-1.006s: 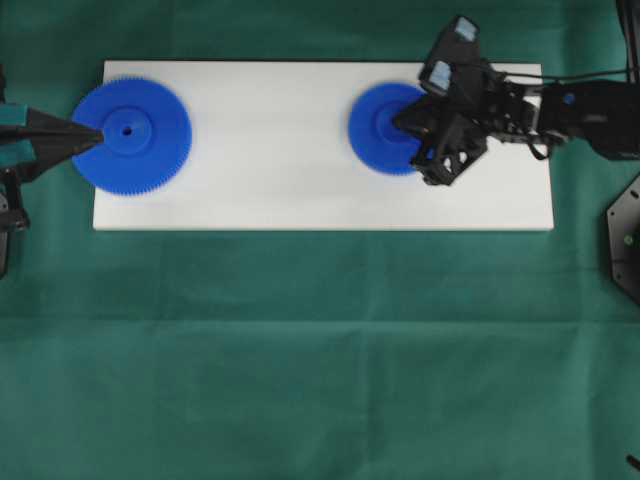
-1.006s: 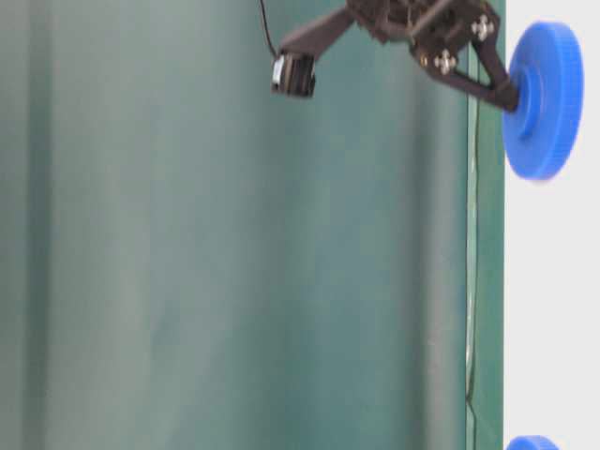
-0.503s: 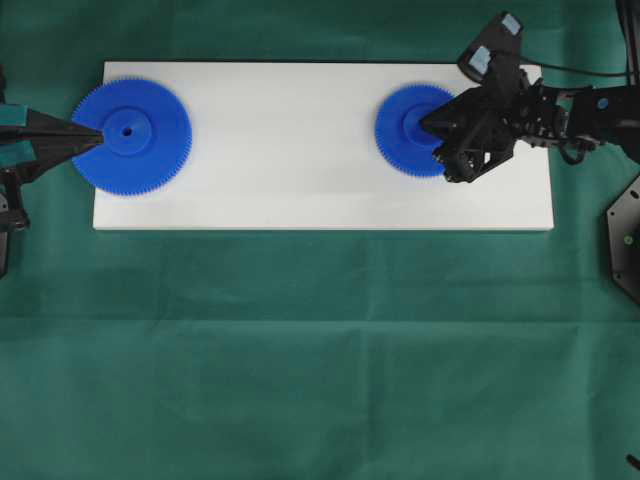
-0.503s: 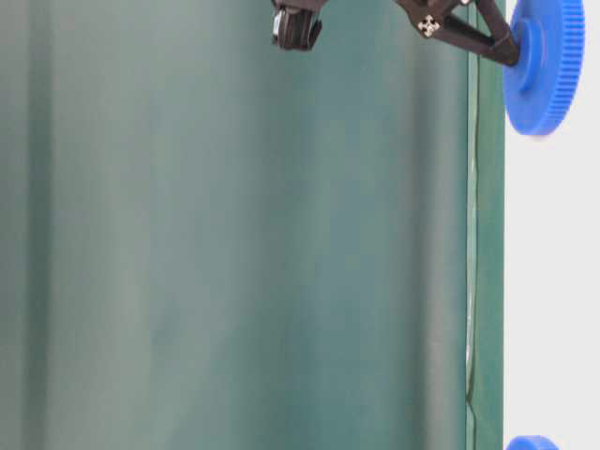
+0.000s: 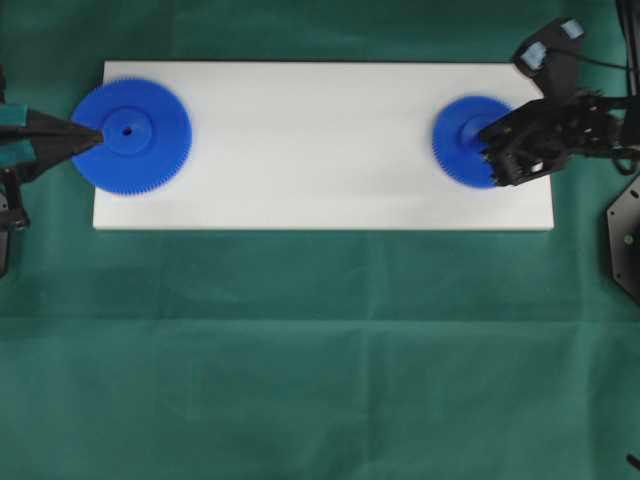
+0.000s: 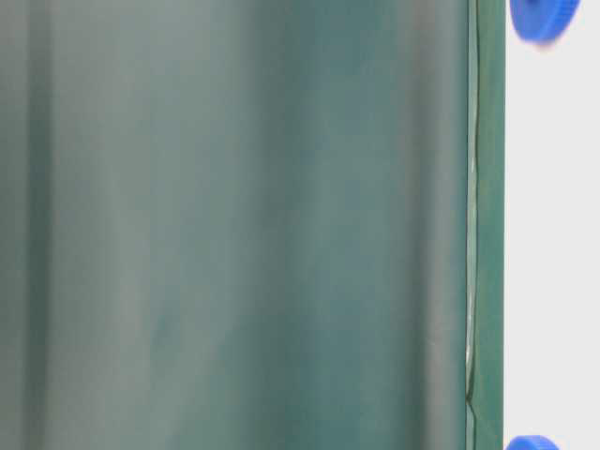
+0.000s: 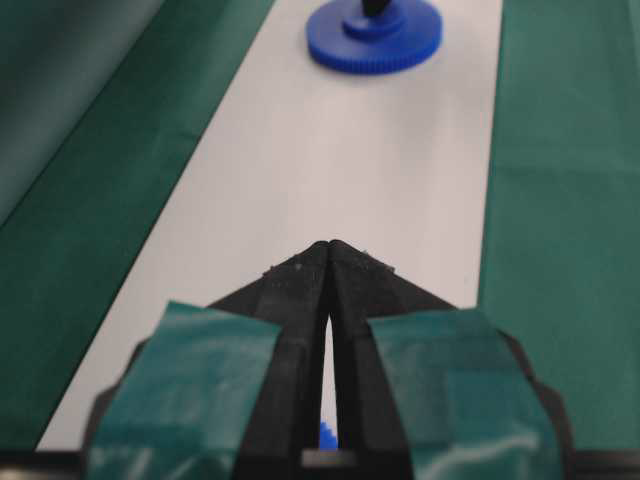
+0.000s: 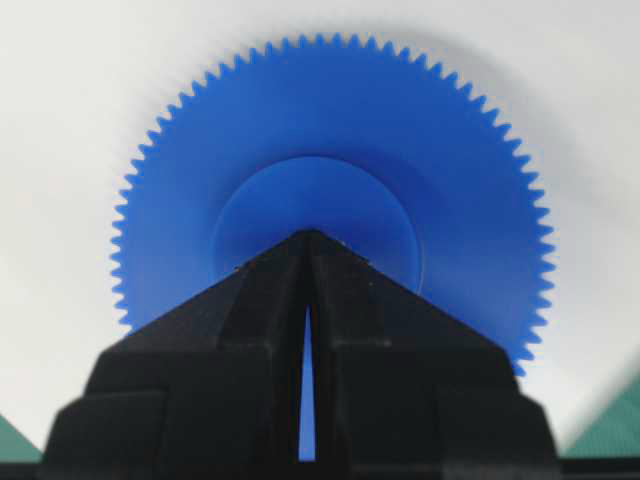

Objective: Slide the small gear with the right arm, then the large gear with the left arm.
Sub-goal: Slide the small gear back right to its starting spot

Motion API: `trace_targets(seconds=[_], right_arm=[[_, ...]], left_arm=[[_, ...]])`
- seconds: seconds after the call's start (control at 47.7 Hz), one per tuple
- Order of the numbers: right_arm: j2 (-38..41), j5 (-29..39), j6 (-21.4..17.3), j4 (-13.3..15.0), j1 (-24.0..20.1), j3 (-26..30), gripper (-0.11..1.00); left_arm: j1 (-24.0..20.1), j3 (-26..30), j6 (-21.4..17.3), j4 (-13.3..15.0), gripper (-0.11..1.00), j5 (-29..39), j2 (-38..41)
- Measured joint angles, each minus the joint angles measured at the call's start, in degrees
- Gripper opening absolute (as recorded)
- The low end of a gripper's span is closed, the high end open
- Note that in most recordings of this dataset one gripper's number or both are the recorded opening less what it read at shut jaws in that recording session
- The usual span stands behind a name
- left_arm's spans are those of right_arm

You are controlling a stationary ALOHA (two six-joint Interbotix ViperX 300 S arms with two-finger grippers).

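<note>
Right wrist view, lower frame: right gripper (image 8: 306, 240), black and pointed, fingers pressed together to a hairline slit, nothing held between them. The tip rests on the raised round hub of the small gear (image 8: 330, 180), a bright blue flat plastic disc with fine, crisp teeth. The centre hole is hidden under the tip. The gear lies flat on the white rectangular board (image 8: 80, 120).

Overhead view: small gear (image 5: 468, 140) sits at the right end of the white board (image 5: 300, 150), with the right gripper (image 5: 485, 130) over its right half.

Far left of the overhead frame: large gear (image 5: 131, 135), the same blue toothed plastic but wider, with its small centre hole open. It overhangs the board's left edge. The left gripper (image 5: 97, 134), black with teal tape, has its tip high above the table, only appearing to meet the gear from overhead. In the left wrist view the left gripper (image 7: 329, 246) is pinched to a narrow slit and empty, with the small gear (image 7: 373, 37) far off at the top of the frame.

Judgement: the first step is in hand, with the right tip engaged on the small gear. The large gear's slide looks not yet begun, though the left arm is posed ready for it.
</note>
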State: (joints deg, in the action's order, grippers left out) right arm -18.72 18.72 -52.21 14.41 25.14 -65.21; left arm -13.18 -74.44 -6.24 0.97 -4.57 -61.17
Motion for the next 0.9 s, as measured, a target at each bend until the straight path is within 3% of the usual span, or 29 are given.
trace_targets(seconds=[0.21,0.377,0.566,0.901], right_arm=[[-5.5,4.1,-5.4,6.8,0.0,-3.1,0.50],[-5.7,2.3,-6.7,11.4,0.0,-3.6,0.50],[-4.1,-2.5,-6.7,13.7,0.7,-3.8,0.50],[-4.4,-2.6,-7.0,16.9,0.4,-2.3,0.50]], left_arm=[[0.0,0.0,0.0,0.0,0.00,0.0,0.0],[0.0,-0.1,0.0,-0.1,0.00,0.0,0.0],[0.0,-0.1,0.1,-0.1,0.00,0.0,0.0],[0.0,-0.1,0.1,-0.1,0.00,-0.1,0.0]])
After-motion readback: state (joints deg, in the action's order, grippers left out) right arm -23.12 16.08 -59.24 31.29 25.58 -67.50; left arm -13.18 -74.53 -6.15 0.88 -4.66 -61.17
